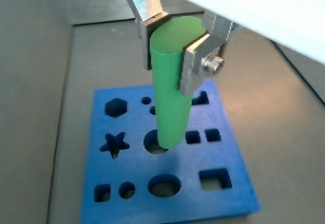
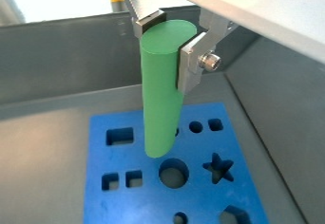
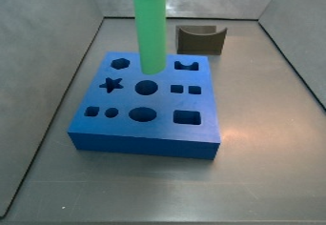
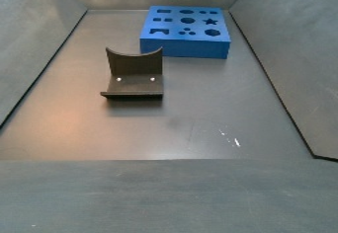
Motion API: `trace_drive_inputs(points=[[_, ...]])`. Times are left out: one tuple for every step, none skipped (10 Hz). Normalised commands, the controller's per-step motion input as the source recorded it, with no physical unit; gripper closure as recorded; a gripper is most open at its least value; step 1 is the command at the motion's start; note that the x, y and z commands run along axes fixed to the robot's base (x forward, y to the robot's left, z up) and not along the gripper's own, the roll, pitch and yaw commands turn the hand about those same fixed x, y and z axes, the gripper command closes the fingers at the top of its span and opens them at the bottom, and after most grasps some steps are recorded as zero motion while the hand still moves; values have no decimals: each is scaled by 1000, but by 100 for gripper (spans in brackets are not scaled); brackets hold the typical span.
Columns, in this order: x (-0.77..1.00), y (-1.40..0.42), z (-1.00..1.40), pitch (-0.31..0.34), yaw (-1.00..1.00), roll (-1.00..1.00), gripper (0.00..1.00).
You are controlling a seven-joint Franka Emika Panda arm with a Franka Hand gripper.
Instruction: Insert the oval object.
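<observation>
Bright green and smooth, the oval object (image 1: 170, 81) stands upright between the silver finger plates of the gripper (image 1: 176, 40), which is clamped on its upper end; both wrist views show the plates pressed against its sides (image 2: 168, 76). The gripper (image 2: 172, 40) hangs over the blue block (image 1: 168, 157), and the rod's lower end is well above the block's top face, clear of its cut-out holes. In a side view the rod (image 3: 149, 21) appears near the far edge of the block (image 3: 151, 103), its top running out of frame. Just behind the block sits a dark grey curved block (image 3: 200, 39). In a side view that curved block (image 4: 132, 75) stands well apart from the blue block (image 4: 188, 32) on the grey floor (image 4: 199, 118).
</observation>
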Motion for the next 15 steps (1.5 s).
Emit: trace_drive_inputs(points=[[0, -126, -100, 24, -971, -14, 100], [0, -111, -117, 39, -969, 0, 100], [0, -94, -131, 26, -989, 0, 100], [0, -91, -131, 27, -986, 0, 100], [0, -94, -129, 27, -986, 0, 100], [0, -94, -123, 34, -983, 0, 100], [0, -100, -103, 54, -960, 0, 100], [0, -103, -100, 54, -960, 0, 100], [0, -111, -69, 69, -943, 0, 100], [0, -114, -63, 74, -937, 0, 100], [0, -180, -120, 100, -889, 0, 100], [83, -291, -260, 157, -634, 6, 100], [146, -311, -389, 173, -366, 74, 100], [189, -271, -429, 183, -203, 81, 100], [326, -177, -451, 207, -43, 47, 100]])
